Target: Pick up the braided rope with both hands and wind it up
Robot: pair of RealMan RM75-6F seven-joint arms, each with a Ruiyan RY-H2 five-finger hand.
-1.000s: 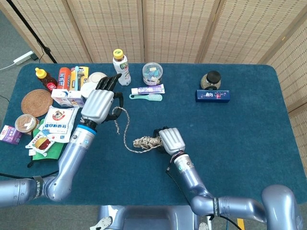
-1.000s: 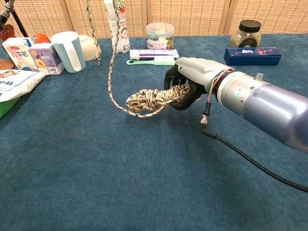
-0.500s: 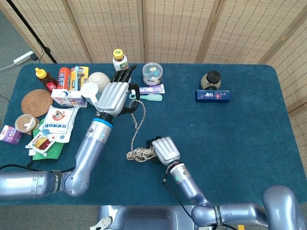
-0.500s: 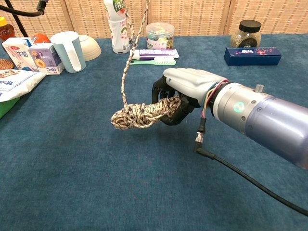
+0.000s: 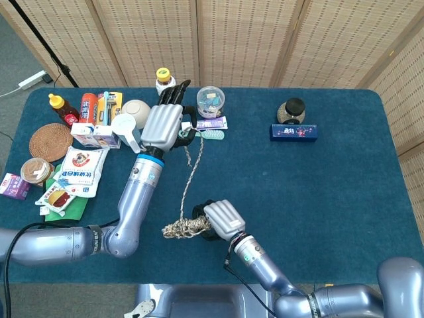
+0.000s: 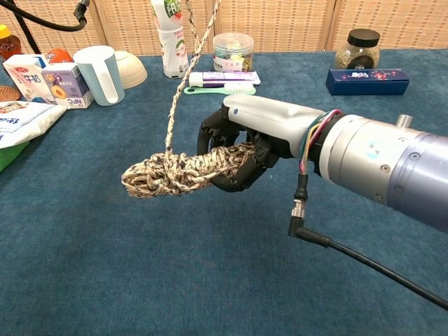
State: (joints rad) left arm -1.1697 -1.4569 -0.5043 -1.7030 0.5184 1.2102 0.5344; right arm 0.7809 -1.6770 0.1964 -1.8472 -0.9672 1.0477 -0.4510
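Note:
My right hand (image 5: 222, 220) (image 6: 245, 143) grips the wound bundle of the braided rope (image 5: 182, 228) (image 6: 178, 173) and holds it above the blue table, the bundle sticking out to the left. A free strand of the rope (image 5: 191, 173) (image 6: 183, 77) runs taut from the bundle up to my left hand (image 5: 165, 122), which holds its upper end high over the back of the table, near the bottles. In the chest view the left hand is out of frame above.
Along the back stand a white bottle (image 5: 163, 81), a clear tub (image 5: 211, 100), a toothpaste box (image 5: 211, 124), a teal hairbrush (image 5: 213, 134), a jar (image 5: 291, 110) and a blue box (image 5: 293, 132). A mug (image 6: 99, 74), bowl (image 6: 131, 68) and snack packs (image 5: 81, 167) crowd the left.
My right hand has drawn the bundle toward the table's front edge and lifted it. My left hand has moved right and farther back, pulling the strand straight.

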